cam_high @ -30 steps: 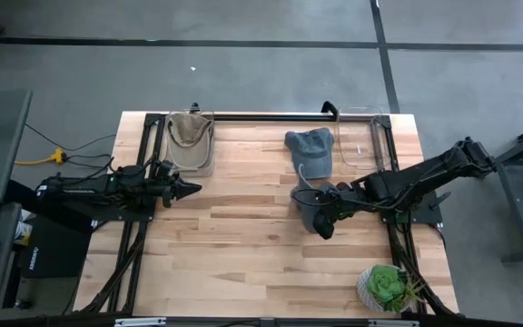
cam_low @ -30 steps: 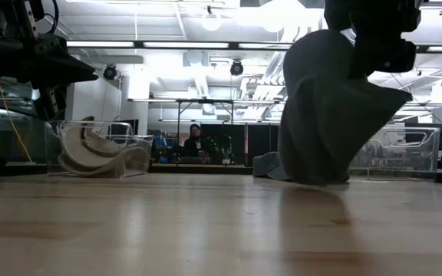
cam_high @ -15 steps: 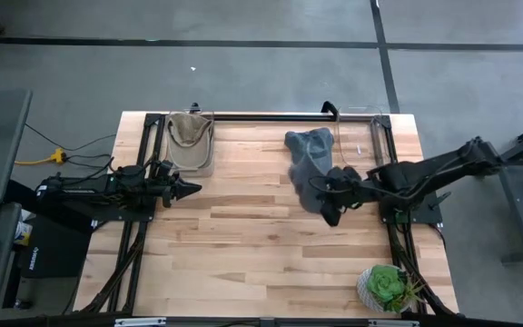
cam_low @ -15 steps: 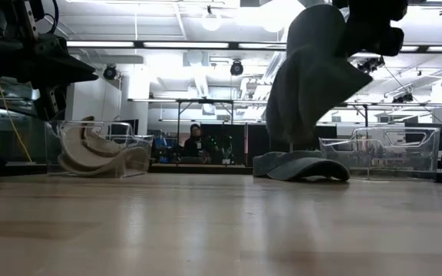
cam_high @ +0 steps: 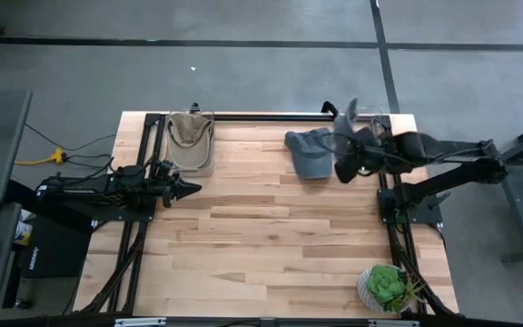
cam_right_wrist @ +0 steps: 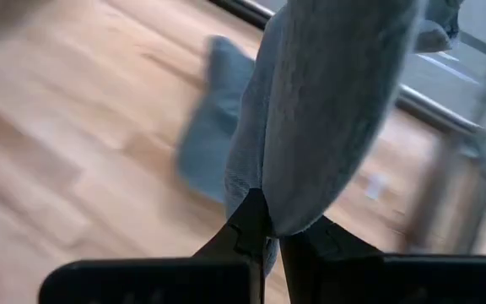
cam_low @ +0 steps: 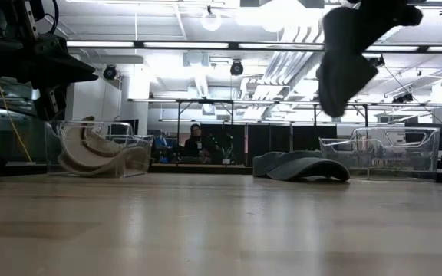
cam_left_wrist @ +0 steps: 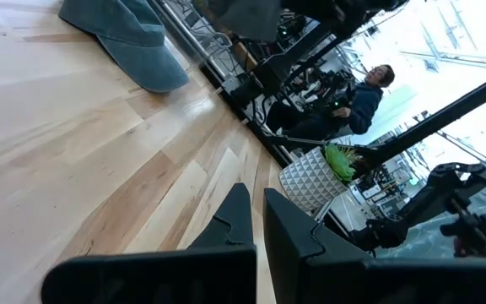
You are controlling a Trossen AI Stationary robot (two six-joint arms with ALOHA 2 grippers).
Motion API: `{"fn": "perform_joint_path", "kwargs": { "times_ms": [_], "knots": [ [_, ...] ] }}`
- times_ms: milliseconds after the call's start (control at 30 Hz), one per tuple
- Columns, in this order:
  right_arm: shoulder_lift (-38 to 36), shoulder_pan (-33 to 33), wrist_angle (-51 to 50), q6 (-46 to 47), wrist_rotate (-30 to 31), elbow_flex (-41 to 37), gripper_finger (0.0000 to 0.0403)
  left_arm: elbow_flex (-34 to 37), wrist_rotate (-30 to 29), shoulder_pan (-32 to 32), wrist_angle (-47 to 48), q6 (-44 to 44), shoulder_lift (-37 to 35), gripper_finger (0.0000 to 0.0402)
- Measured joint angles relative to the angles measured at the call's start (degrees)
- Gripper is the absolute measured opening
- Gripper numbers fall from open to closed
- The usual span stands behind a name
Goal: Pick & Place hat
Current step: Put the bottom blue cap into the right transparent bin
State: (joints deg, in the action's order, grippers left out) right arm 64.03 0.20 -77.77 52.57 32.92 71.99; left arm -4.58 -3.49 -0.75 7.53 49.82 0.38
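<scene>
The clear bin (cam_high: 192, 141) at the table's far edge, left of centre, holds a tan hat (cam_high: 189, 130). The clear bin (cam_high: 363, 136) at the far right corner looks empty. The right gripper (cam_high: 342, 151) hangs above it, pinching a grey hat (cam_high: 348, 162) aloft. Another grey cap (cam_high: 309, 151) lies just beside that bin. The left gripper (cam_high: 194, 189) hovers near the left edge, fingers pressed together. No writing legible.

My two arms are dark, near-black, built of slim jointed links. My left fingers (cam_left_wrist: 239, 221) are matte black, angular, with stepped notches. My right fingers (cam_right_wrist: 247, 224) are the same black wedges on a flat bar.
</scene>
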Motion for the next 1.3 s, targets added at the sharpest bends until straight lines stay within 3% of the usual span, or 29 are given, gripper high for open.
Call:
{"fn": "perform_joint_path", "kwargs": {
  "times_ms": [333, 600, 733, 1033, 1300],
  "knots": [
    [1.2, -10.9, -10.8, -6.0, -1.9, 0.9, 0.0010, 0.0, 0.0, 0.0, 0.0, 0.0, 0.0, 0.0001],
    [6.0, -18.2, -11.1, -21.1, -2.1, 0.9, 0.0010, 0.0, 0.0, 0.0, 0.0, 0.0, 0.0, 0.0001],
    [9.3, -21.0, -11.5, -28.7, 1.0, 0.9, 0.0010, 0.0, 0.0, 0.0, 0.0, 0.0, 0.0, 0.0001],
    [14.4, -22.1, -11.9, -45.2, 14.5, 0.9, 0.0010, 0.0, 0.0, 0.0, 0.0, 0.0, 0.0, 0.0001],
    [15.6, -25.5, -12.1, -47.3, 12.5, -3.2, 0.0010, 0.0, 0.0, 0.0, 0.0, 0.0, 0.0, 0.0001]
  ]
}}
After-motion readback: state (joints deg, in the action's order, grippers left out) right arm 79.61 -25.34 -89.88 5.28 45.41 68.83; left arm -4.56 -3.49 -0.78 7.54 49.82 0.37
